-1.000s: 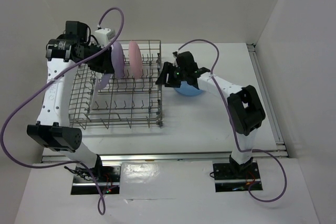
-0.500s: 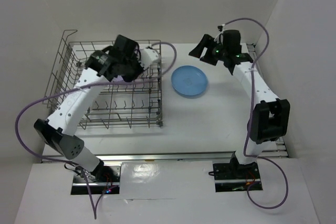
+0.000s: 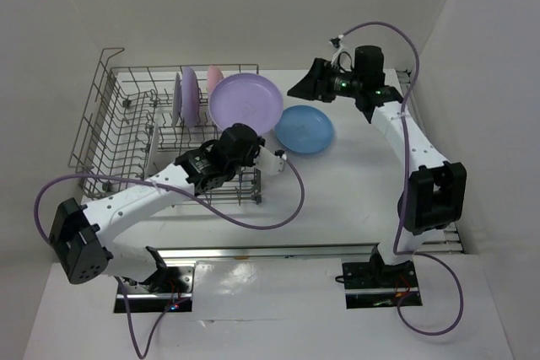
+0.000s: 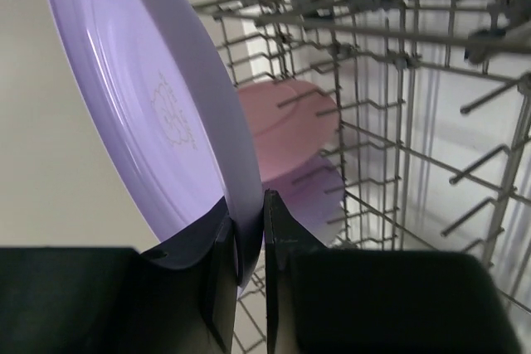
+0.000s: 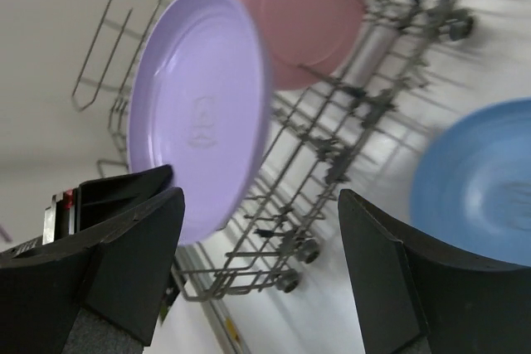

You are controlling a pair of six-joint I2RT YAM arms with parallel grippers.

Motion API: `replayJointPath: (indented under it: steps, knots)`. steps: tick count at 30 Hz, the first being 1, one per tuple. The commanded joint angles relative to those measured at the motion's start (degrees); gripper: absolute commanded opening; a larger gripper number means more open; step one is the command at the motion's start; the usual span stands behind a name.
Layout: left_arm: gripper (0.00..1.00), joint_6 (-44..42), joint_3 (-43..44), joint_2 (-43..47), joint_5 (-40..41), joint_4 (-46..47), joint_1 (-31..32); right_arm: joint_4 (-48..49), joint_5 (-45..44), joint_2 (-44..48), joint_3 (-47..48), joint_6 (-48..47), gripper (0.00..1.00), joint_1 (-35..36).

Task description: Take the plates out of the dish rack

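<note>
Overhead view: the dish rack (image 3: 110,137) stands on the table (image 3: 337,200), with a second lavender plate (image 3: 187,94) and a pink plate (image 3: 214,80) upright in its far row. The left gripper (image 3: 245,132), at the rack's right side, is clamped on the lower rim of the held lavender plate (image 3: 245,103), which is raised over the rack's far right corner. A blue plate (image 3: 305,130) lies flat just right of the rack. The right gripper (image 3: 305,88) hovers beyond it, jaws spread and empty. Left wrist view: both fingers (image 4: 217,238) pinch only the plate's edge, a narrow hold, and the rack wires (image 4: 398,80) are close beside. Right wrist view: the fingers (image 5: 124,238) are wide apart with nothing between them. Risk, as judged: a quick swing could make the plate pivot or slip in that edge grip. A low carry could clip the rack's side wires, or strike the blue plate on set-down.
</note>
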State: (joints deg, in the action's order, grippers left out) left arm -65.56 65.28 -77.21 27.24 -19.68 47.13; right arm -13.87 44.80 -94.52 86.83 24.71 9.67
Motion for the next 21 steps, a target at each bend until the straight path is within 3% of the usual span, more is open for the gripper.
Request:
replayJointPath:
  steps: [1,6,8,9,10,14,18,19,21]
  knots:
    - [0.00,-3.97,2.66,-1.27,3.52,8.16,3.22,7.88,3.55,3.47,-4.20,-0.02,0.82,4.02]
    - [0.00,-3.00,2.66,-2.59,5.01,8.44,7.36,6.57,3.10,1.00,-4.21,0.60,0.82,6.15]
    - [0.00,-2.21,3.27,-3.21,5.01,7.91,8.15,6.57,3.10,0.30,-4.21,0.60,0.73,7.37]
    - [0.00,-2.20,3.28,-3.73,5.62,7.90,8.67,6.57,1.80,0.30,-4.21,0.60,0.63,7.38]
    - [0.00,-1.59,3.89,-3.74,5.63,7.90,8.68,6.57,1.09,0.30,-4.21,1.13,0.39,7.38]
    - [0.00,1.47,5.73,-4.26,7.03,6.24,8.68,6.57,-1.81,0.82,-5.35,1.66,0.00,7.38]
    - [0.00,4.38,6.35,-4.26,8.69,6.23,8.68,5.88,-3.04,0.83,-5.97,2.71,0.00,7.38]
    - [0.07,5.35,6.88,-4.79,9.40,5.45,8.68,5.35,-3.66,0.31,-5.45,2.71,0.00,7.38]
    - [0.34,10.87,10.56,-5.84,10.11,-0.42,8.68,4.73,-5.24,0.30,-5.44,5.08,0.00,5.54]
